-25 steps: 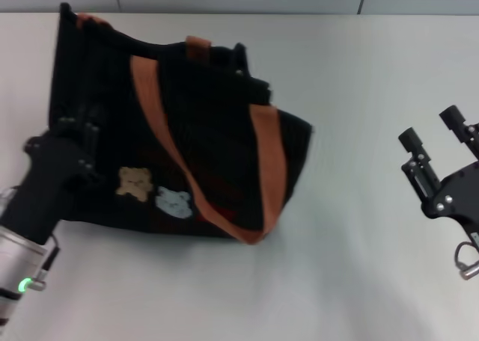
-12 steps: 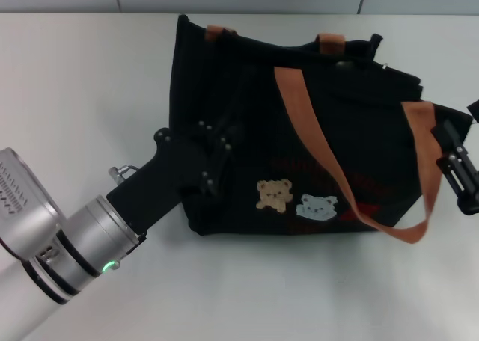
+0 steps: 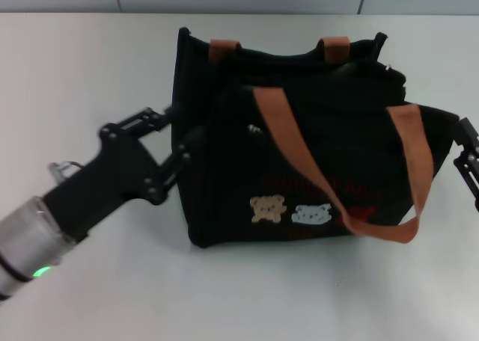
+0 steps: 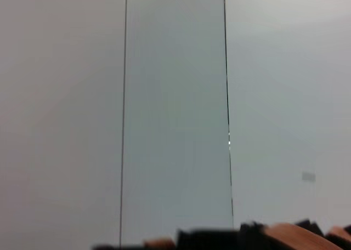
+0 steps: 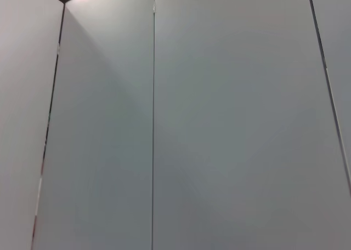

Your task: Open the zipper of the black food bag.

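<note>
The black food bag (image 3: 299,154) stands upright mid-table, its bear patches (image 3: 288,210) facing me and its orange-brown handles (image 3: 288,143) draped over the front. The zipper (image 3: 299,57) runs along the top rim as a dark line, with a small silvery glint (image 3: 387,69) near the far right corner. My left gripper (image 3: 185,126) is open at the bag's left side, its fingertips against the fabric and nothing held. My right gripper (image 3: 464,155) shows only partly at the right edge beside the bag's right end, fingers apart. The left wrist view catches just a strip of the bag's top (image 4: 219,242).
The white table (image 3: 90,64) runs out on all sides of the bag. A grey panelled wall (image 5: 219,124) fills both wrist views.
The bag has moved from the table's left to the middle and now stands squarer. My left gripper has drawn back from its front to its left side. The right gripper has slid toward the right edge.
</note>
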Controlling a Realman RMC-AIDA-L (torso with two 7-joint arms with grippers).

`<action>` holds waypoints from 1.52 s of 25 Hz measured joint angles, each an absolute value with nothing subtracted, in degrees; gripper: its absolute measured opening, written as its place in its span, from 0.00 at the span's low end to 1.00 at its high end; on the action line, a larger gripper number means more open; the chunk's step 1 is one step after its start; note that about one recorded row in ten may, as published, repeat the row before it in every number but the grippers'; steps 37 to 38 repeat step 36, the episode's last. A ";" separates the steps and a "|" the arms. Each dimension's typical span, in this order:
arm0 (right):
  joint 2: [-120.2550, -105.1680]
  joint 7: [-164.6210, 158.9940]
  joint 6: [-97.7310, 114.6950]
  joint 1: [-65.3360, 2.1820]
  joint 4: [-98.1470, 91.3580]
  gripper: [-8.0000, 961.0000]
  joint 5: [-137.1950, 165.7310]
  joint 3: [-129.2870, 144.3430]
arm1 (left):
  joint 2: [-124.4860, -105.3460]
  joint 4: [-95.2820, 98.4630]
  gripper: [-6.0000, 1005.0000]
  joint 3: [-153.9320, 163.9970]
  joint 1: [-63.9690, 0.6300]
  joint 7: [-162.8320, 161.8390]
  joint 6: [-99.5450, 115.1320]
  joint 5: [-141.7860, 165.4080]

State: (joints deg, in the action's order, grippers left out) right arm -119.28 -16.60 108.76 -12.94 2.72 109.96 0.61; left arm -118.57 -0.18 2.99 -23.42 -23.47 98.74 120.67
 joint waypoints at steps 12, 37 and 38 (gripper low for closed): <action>-119.18 -41.50 118.95 -16.17 -17.30 0.65 116.38 11.48 | -118.15 20.45 0.71 14.54 -21.35 -38.48 114.74 122.72; -119.36 -49.50 116.71 -18.46 -25.91 0.88 119.29 25.43 | -118.69 23.05 0.80 28.99 -23.39 -42.98 113.24 122.43; -119.36 -49.50 116.71 -18.46 -25.91 0.88 119.29 25.43 | -118.69 23.05 0.80 28.99 -23.39 -42.98 113.24 122.43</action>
